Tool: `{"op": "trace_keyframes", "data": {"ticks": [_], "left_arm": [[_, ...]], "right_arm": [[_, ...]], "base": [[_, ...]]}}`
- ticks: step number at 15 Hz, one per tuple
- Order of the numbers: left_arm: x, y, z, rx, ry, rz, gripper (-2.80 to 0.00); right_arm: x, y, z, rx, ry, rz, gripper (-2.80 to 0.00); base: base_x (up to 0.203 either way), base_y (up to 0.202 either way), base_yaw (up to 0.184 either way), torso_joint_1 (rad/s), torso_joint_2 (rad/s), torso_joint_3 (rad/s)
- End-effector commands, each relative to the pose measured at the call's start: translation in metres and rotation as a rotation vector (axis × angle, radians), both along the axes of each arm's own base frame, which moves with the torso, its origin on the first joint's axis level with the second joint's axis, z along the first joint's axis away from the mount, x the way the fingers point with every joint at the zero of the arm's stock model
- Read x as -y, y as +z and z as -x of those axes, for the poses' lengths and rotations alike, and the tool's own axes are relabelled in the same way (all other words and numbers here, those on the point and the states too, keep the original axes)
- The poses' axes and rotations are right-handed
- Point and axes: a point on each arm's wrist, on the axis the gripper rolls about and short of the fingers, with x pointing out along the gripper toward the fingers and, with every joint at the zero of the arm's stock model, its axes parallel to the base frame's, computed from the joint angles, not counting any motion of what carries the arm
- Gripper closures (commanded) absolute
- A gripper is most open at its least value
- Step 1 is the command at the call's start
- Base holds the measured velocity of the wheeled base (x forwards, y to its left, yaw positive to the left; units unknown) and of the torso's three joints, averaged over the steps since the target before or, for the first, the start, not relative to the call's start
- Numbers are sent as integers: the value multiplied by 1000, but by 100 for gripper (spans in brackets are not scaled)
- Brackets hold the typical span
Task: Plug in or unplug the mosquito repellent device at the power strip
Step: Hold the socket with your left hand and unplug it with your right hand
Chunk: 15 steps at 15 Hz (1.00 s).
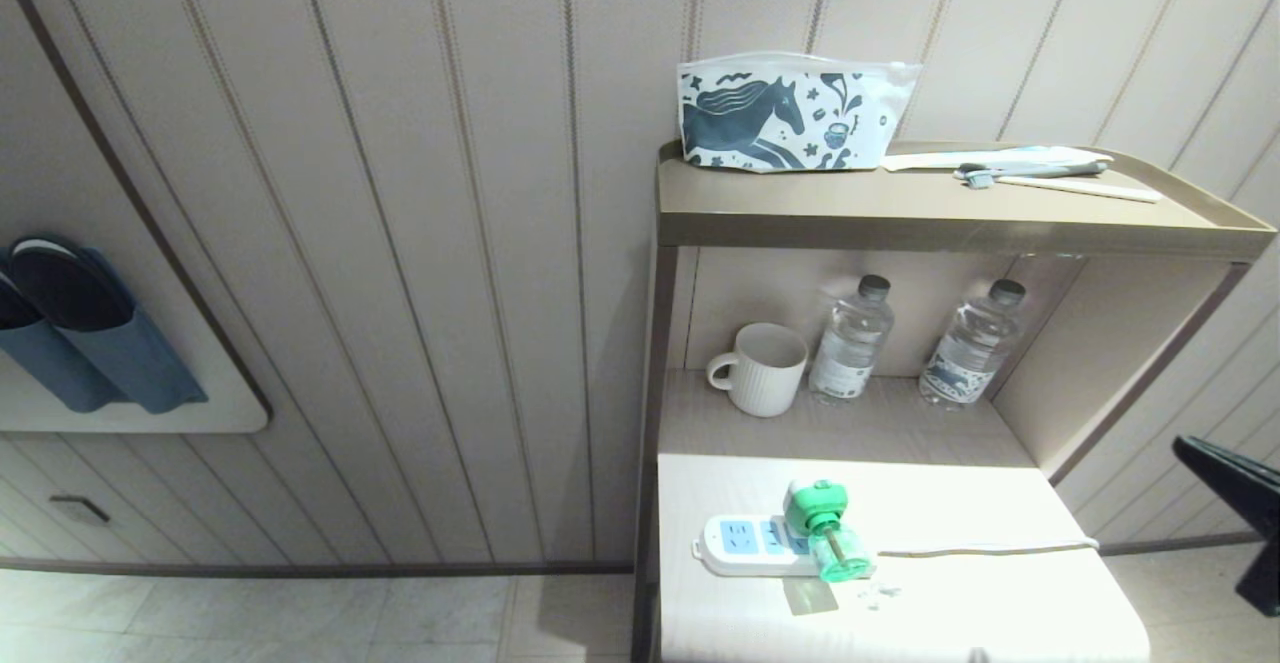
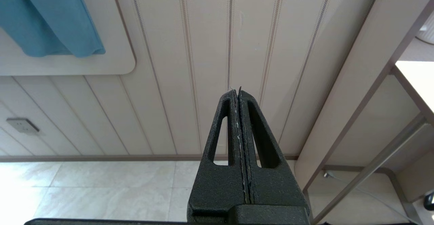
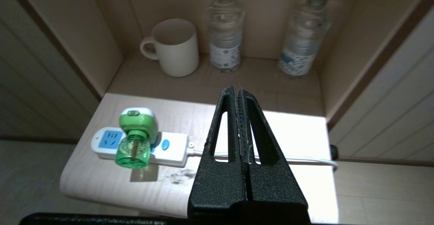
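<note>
The mosquito repellent device (image 1: pixel 822 528) has a green-and-white head and a green liquid bottle. It sits plugged into the white power strip (image 1: pixel 725 541) near the front left of the lower table top. In the right wrist view the device (image 3: pixel 137 135) covers the middle of the strip (image 3: pixel 174 147), leaving one blue socket face and the blue button showing. My right gripper (image 3: pixel 237 90) is shut and empty, held out to the right of the table, clear of its top, pointing toward the stand. It enters the head view at the right edge (image 1: pixel 1190 448). My left gripper (image 2: pixel 237 91) is shut and empty, low beside the stand, facing the wall.
A white mug (image 1: pixel 762 368) and two clear water bottles (image 1: pixel 852 340) (image 1: pixel 975 345) stand in the recess behind the strip. On the upper shelf (image 1: pixel 900 213) lie a horse-print pouch (image 1: pixel 790 113) and a toothbrush (image 1: pixel 1040 171). Blue slipper pockets (image 1: pixel 90 333) hang on the left wall.
</note>
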Motion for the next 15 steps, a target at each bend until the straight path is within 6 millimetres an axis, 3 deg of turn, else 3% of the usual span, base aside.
{"op": "trace_keyframes", "data": {"ticks": [1, 4, 9, 13, 15], "left_arm": [[0, 0, 0, -2, 0, 0, 0], [0, 0, 0, -2, -1, 0, 0], [0, 0, 0, -2, 0, 0, 0], [0, 0, 0, -1, -1, 0, 0], [0, 0, 0, -2, 0, 0, 0]], "right_arm": [[-28, -14, -27, -120, 69, 25, 0], [-72, -28, -43, -160, 93, 45, 0], [-95, -30, -66, -215, 60, 77, 0], [-104, -9, -74, -399, 82, 153, 0], [-106, 10, -72, -523, 184, 121, 0]], "base": [[0, 0, 0, 0, 0, 0], [0, 0, 0, 0, 0, 0], [0, 0, 0, 0, 0, 0], [0, 0, 0, 0, 0, 0], [0, 0, 0, 0, 0, 0]]}}
